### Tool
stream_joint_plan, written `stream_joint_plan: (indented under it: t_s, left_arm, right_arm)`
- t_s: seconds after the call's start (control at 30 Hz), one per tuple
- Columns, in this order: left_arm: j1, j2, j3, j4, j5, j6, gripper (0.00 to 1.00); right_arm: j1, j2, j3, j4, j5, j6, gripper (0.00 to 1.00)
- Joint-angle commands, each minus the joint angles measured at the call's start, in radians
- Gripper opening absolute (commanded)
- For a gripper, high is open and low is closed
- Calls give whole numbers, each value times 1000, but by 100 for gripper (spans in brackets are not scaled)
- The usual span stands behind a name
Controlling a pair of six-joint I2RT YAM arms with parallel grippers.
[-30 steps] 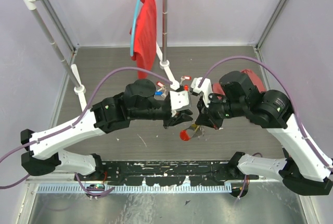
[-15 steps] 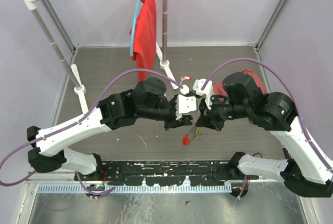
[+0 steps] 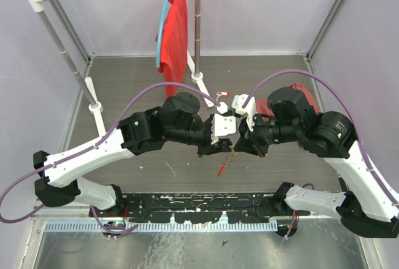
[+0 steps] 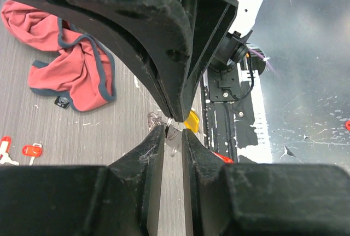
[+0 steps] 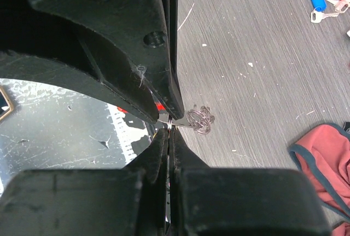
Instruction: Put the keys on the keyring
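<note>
Over the desk (image 3: pixel 124 82), jaws of the right gripper (image 5: pixel 169 124) pinch the keyring (image 5: pixel 199 120) by its chain. Jaws of the left gripper (image 4: pixel 174 132) stand slightly parted against it, grip unclear.

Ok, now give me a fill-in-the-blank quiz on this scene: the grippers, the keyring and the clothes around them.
1. The shirt hanging on the rack is ___ in colour.
2. The right gripper is ___ on the keyring, pinching its thin metal chain at the fingertips.
3. The crumpled cloth lies on the robot's ___ side of the table.

Missing words: red; shut; right.
</note>
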Motion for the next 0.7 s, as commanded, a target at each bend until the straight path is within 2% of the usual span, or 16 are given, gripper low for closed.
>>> stream_joint_plan:
  t_s: [0.0, 0.5, 0.67]
  left_arm:
    - [-5, 13, 34, 16, 29, -8, 25]
    - [-13, 27, 42, 29, 42, -15, 22]
    - [-14, 28, 40, 28, 40, -15, 11]
  right_arm:
    - [6, -14, 6, 69, -14, -5, 1]
    - [5, -30, -20, 125, 22, 4, 1]
    - [5, -35, -21, 133, 23, 4, 1]
